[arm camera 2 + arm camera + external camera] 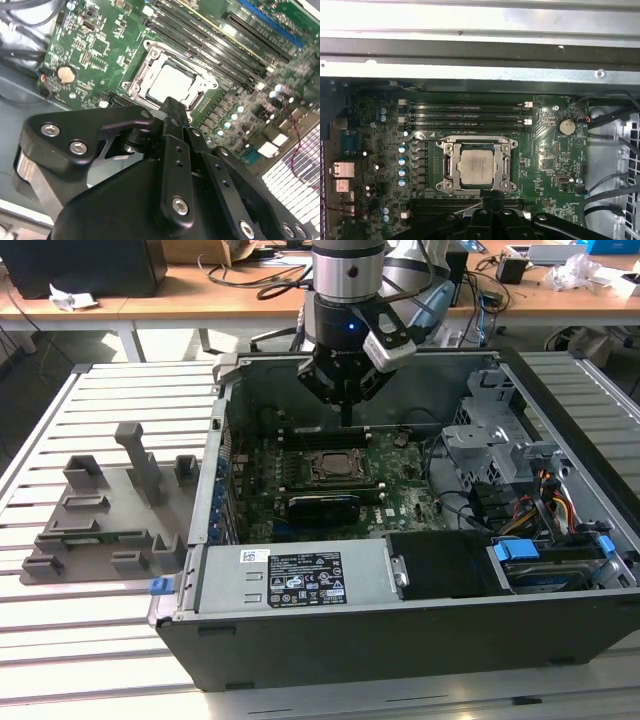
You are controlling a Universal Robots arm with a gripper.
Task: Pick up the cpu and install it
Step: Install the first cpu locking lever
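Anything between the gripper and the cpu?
Nothing visible. The small silvery-grey square cpu lies in the dark metal-framed motherboard socket, its top bare. The black gripper hangs above the green motherboard near it, with open air between them.

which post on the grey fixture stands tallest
The post with the wider head, near the middle of the grey plastic fixture; the blocks around it are all much lower.

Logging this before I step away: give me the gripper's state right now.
Gripper: shut, holding nothing; it hangs above the cpu, which sits in the socket.
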